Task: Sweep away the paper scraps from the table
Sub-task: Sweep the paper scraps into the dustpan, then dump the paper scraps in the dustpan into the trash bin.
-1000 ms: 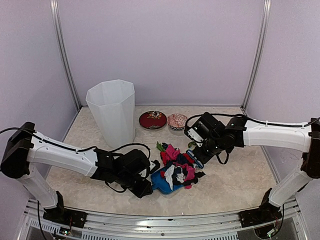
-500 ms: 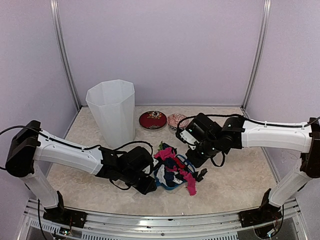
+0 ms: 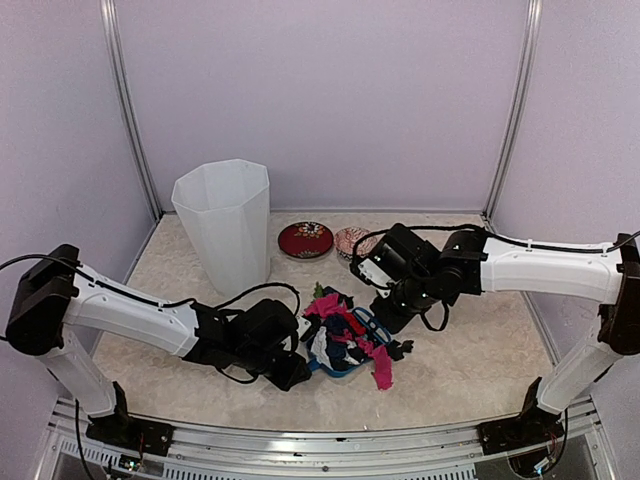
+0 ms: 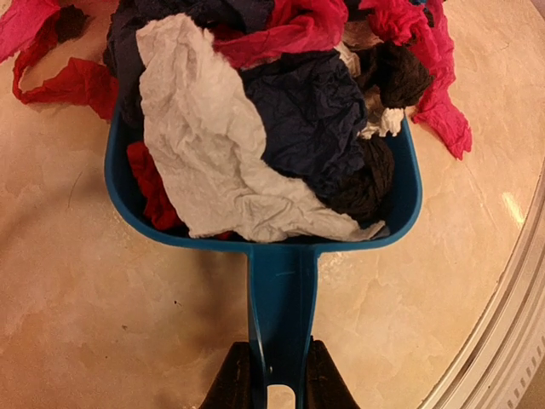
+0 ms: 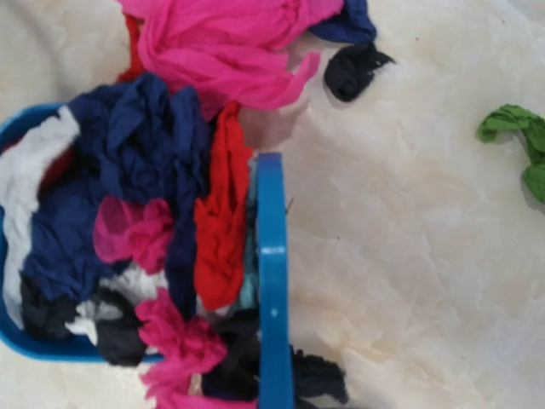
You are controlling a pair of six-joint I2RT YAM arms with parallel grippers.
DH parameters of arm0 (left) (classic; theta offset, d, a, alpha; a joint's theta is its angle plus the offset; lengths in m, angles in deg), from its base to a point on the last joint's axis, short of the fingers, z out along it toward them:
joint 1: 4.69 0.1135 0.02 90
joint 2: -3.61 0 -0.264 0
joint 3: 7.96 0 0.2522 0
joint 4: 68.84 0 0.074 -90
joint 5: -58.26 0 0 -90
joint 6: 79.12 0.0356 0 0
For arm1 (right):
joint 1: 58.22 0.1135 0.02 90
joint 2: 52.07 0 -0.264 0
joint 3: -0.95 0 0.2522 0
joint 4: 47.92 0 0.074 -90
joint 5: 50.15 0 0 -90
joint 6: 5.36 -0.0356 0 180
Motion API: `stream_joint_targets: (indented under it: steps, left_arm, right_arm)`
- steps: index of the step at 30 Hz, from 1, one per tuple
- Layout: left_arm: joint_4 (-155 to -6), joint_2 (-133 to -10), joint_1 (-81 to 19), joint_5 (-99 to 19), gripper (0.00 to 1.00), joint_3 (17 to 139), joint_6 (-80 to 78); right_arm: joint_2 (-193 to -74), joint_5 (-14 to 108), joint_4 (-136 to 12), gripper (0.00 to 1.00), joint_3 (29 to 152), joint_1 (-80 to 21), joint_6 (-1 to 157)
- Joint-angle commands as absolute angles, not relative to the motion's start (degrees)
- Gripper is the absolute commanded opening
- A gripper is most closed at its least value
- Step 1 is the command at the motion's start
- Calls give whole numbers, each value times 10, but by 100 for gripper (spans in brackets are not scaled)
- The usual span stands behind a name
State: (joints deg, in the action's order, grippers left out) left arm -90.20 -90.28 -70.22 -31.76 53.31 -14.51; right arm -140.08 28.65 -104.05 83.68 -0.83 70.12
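Most of the job looks done. The paper scraps (image 4: pixel 213 145) are heaped in a blue dustpan (image 4: pixel 119 183) that rests on the table (image 3: pixel 470 370) between the 2 arms, with white, navy, red, pink and black wads piled above its rim. The left tool (image 4: pixel 271 379) pinches the dustpan's handle, 1 finger on each side. The right tool (image 3: pixel 386 318) is pressed together. Its fingers do not show in its own wrist view, but a blue brush (image 5: pixel 271 281) runs up from the bottom of that view along the pan's open mouth, touching the heap, so the tool appears to be clamped on that brush.

What is left is small. A green wad (image 5: pixel 513 128) lies apart from the pan, a dark wad (image 5: pixel 356 68) sits just beyond the pink bundle (image 5: pixel 221 43), and red strips (image 4: pixel 68 81) trail on the table beside the pan's mouth. A pink strip (image 3: pixel 382 370) hangs over the pan's edge onto the table. My reading: 1 or 2 more strokes to gather these strays, then the load needs emptying, probably into the white bin (image 3: pixel 225 225) standing well apart at the back left. The heap is tall and loose, so a tilt could spill some.
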Motion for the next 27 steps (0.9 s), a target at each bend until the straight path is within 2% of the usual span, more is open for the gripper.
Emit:
stream_joint_targets:
  steps: [1, 13, 27]
  left_arm:
    - [-848, -884, -698, -295, 0, 512, -130]
    - [-782, -862, -699, -279, 0, 480, -127]
    - [-762, -806, -708, -246, 0, 454, -126]
  right_arm:
    - [-1392, 278, -1056, 0, 852, -1, 706]
    - [-1370, 262, -1072, 0, 842, -2, 706]
    - [-1345, 165, -1106, 0, 836, -2, 675]
